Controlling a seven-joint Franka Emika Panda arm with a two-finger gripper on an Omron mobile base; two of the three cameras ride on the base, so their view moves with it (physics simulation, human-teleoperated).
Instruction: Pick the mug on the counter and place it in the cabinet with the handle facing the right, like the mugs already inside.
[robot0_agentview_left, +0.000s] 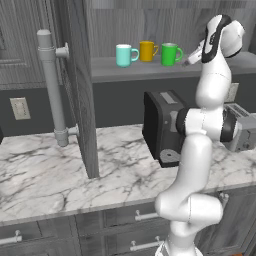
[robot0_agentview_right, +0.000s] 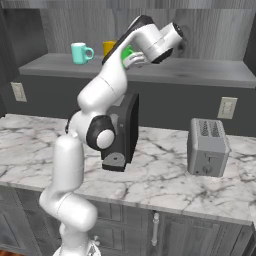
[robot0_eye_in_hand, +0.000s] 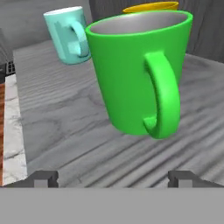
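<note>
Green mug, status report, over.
Gripper open, just off the mug. Green mug upright on cabinet shelf beside yellow-orange mug, handle right. Nothing blocking.

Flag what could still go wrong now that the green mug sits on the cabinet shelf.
The bright green glossy mug stands close beside the yellow-orange mug; a sideways nudge could knock them together. The open two-finger gripper sits just off the green loop handle, so a careless retreat might snag it and turn the mug.
</note>
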